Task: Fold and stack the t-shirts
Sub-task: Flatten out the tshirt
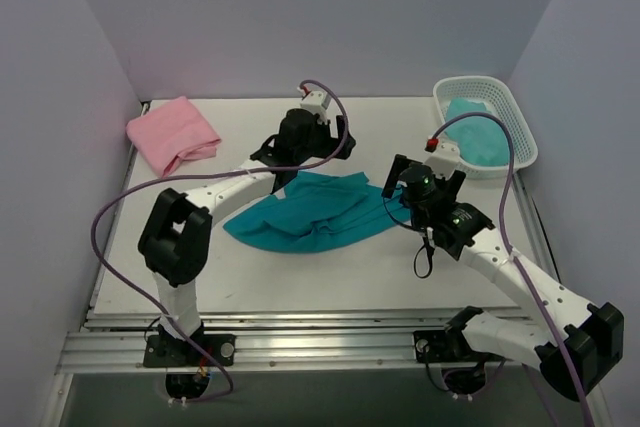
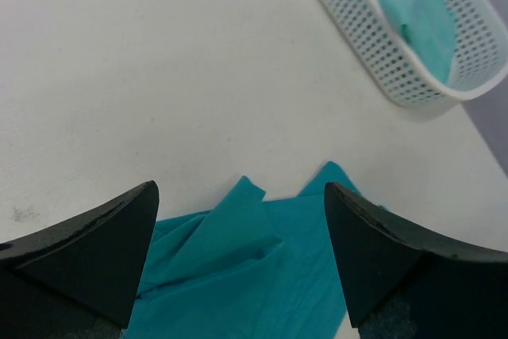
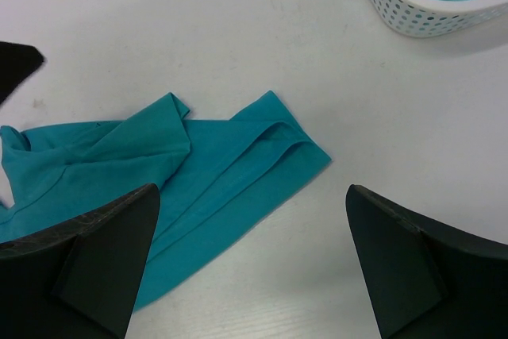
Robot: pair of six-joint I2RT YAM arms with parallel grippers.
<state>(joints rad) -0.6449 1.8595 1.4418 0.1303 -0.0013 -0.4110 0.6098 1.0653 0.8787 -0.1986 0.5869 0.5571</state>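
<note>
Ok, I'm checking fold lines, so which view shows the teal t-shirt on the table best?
Right wrist: the teal t-shirt lies close, creases sharp, though one end is cut off. Top external shows nearly all of it, small and partly covered. Left wrist catches only one end.

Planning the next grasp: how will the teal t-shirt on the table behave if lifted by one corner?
Probably floppy: the teal t-shirt lies flat in soft creases and overlapping folds, so a lifted corner would likely drape and the folds come undone. It looks thin, so probably light for its size. Pushed, it would likely bunch rather than slide whole.
</note>
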